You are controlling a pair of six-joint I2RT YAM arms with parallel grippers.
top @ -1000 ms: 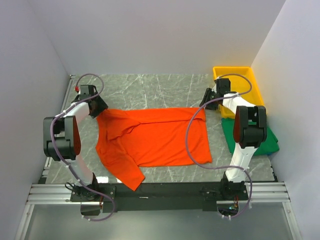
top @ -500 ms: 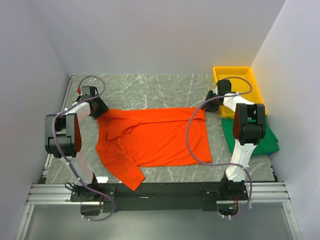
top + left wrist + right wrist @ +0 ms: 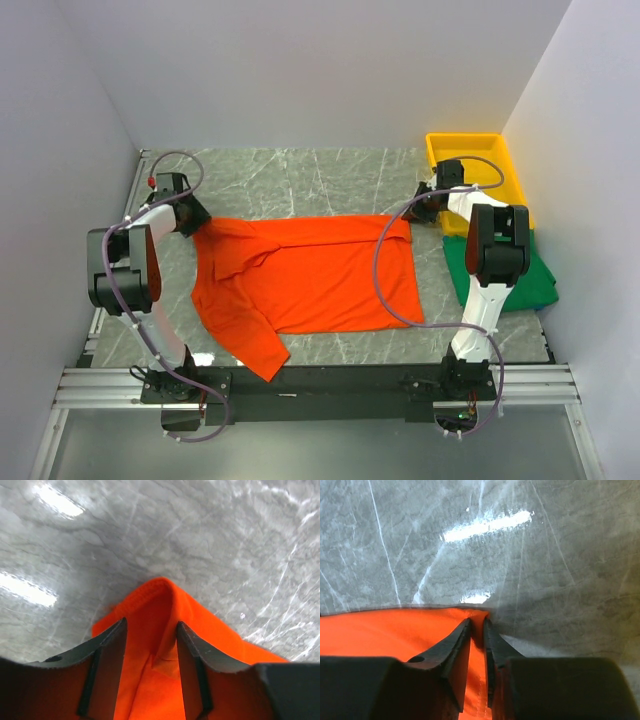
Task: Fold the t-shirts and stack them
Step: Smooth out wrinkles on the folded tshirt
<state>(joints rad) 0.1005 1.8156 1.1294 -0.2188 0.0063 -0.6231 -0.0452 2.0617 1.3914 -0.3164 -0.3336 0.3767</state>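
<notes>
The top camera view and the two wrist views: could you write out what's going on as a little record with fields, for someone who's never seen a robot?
Main item: bright orange-red cloth t-shirt, lying on the grey marble-patterned table
Left pincer: fingers apart, a raised fold of the shirt's far-left corner between them
Right pincer: fingers nearly together, pinching the shirt's far-right corner
Second shirt: plain dark green cloth t-shirt, lying at the right edge, partly hidden by the right arm
Other: rigid yellow plastic tray, far right corner
Fold progress: partly folded

Open bench (image 3: 300,175) lies beyond the orange shirt (image 3: 310,275); the yellow tray (image 3: 478,150) and green shirt (image 3: 535,285) crowd the right wall beside the right arm.
</notes>
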